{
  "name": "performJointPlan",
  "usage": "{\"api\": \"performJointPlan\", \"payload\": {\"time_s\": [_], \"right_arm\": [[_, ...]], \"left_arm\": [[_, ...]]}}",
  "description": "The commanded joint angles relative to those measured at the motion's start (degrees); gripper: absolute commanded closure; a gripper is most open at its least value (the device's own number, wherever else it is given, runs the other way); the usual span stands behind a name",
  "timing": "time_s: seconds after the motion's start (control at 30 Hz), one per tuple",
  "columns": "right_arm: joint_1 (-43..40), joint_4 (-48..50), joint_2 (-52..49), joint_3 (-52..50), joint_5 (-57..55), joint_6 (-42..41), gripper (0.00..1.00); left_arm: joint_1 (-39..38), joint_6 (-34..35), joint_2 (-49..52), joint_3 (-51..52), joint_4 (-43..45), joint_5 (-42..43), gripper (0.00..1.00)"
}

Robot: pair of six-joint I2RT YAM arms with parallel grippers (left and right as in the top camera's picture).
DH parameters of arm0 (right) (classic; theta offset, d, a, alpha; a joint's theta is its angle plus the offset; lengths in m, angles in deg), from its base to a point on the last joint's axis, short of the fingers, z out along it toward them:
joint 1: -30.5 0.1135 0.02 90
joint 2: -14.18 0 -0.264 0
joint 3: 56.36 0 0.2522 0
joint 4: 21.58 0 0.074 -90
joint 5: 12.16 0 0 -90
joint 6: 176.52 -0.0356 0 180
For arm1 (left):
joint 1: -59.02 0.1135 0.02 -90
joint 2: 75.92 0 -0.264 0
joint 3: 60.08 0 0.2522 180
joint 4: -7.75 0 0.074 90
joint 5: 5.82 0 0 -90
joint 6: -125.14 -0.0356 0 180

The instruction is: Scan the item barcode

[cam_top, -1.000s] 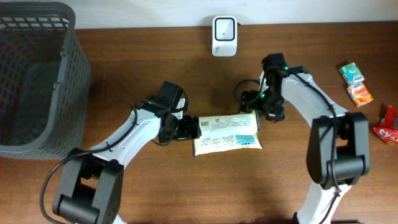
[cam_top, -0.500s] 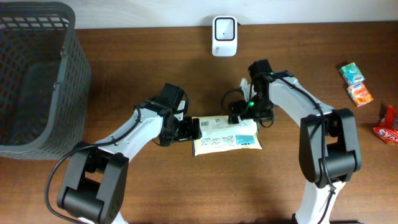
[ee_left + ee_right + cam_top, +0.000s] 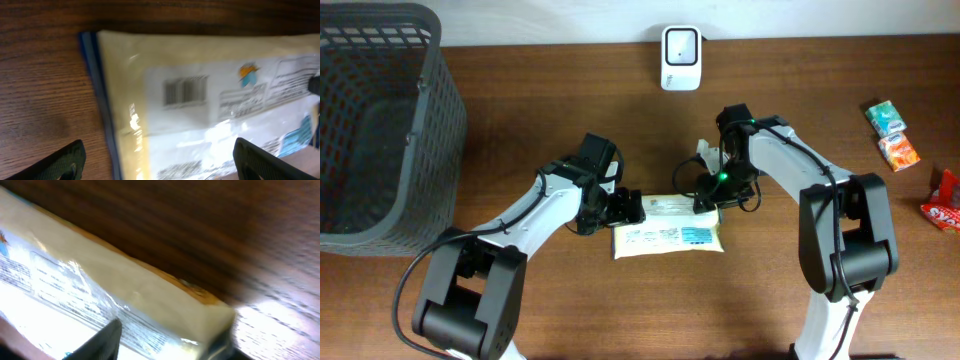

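Observation:
A flat cream and white package (image 3: 665, 236) with blue print lies on the wooden table between my two arms. In the left wrist view its barcode (image 3: 186, 91) faces up near the blue-edged end of the package (image 3: 210, 115). My left gripper (image 3: 630, 207) sits at that left end, open wide (image 3: 160, 162), its fingertips (image 3: 60, 162) straddling the edge. My right gripper (image 3: 705, 196) is at the back right edge. In the blurred right wrist view it (image 3: 165, 345) is closing on the package's end (image 3: 150, 295). The white scanner (image 3: 680, 45) stands at the back centre.
A large dark mesh basket (image 3: 430, 100) fills the back left. Small snack packets (image 3: 892, 135) and a red packet (image 3: 945, 200) lie at the right edge. Bare wood lies in front of the package.
My right gripper moved left onto the package's back edge and partly closed from wide open. The package shifted left and toward the front. My left gripper barely moved.

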Motion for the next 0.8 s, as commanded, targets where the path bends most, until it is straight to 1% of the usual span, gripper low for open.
{"api": "performJointPlan", "payload": {"time_s": [0.0, 0.03, 0.07, 0.2, 0.27, 0.37, 0.47, 0.6, 0.77], "right_arm": [[0.42, -0.35, -0.94, -0.9, 4.28, 0.66, 0.76], [0.42, -0.35, -0.94, -0.9, 5.57, 0.63, 0.91], [0.42, -0.37, -0.94, -0.9, 6.84, 0.63, 0.96], [-0.13, -0.5, -0.9, -0.44, 11.15, 0.26, 0.96], [-1.25, -0.57, -0.87, 0.72, 11.15, -2.93, 0.96], [-4.22, -1.31, 0.02, 3.52, 10.91, -6.88, 0.96], [-8.13, -4.0, 2.67, 7.48, 9.86, -7.43, 0.96], [-11.32, -10.51, 8.09, 14.71, -0.76, -8.85, 0.96], [-10.69, -17.05, 13.86, 23.19, -16.57, -13.11, 0.96]], "left_arm": [[-0.13, 0.48, 0.39, 0.5, -0.07, 0.66, 0.07], [-0.13, 0.48, 0.39, 0.5, -0.04, 0.66, 0.07], [-0.13, 0.48, 0.39, 0.5, -0.04, 0.66, 0.07], [-0.13, 0.48, 0.39, 0.5, -0.04, 0.63, 0.07], [-0.13, 0.46, 0.39, 0.5, -0.04, 0.63, 0.07], [-0.11, 0.48, 0.39, 0.5, -0.07, 0.63, 0.07], [-0.11, 0.46, 0.39, 0.5, -0.07, 0.59, 0.07], [-0.11, 0.46, 0.39, 0.5, -0.04, 0.59, 0.07], [-0.13, 0.46, 0.39, 0.5, 0.24, 0.61, 0.07]]}}
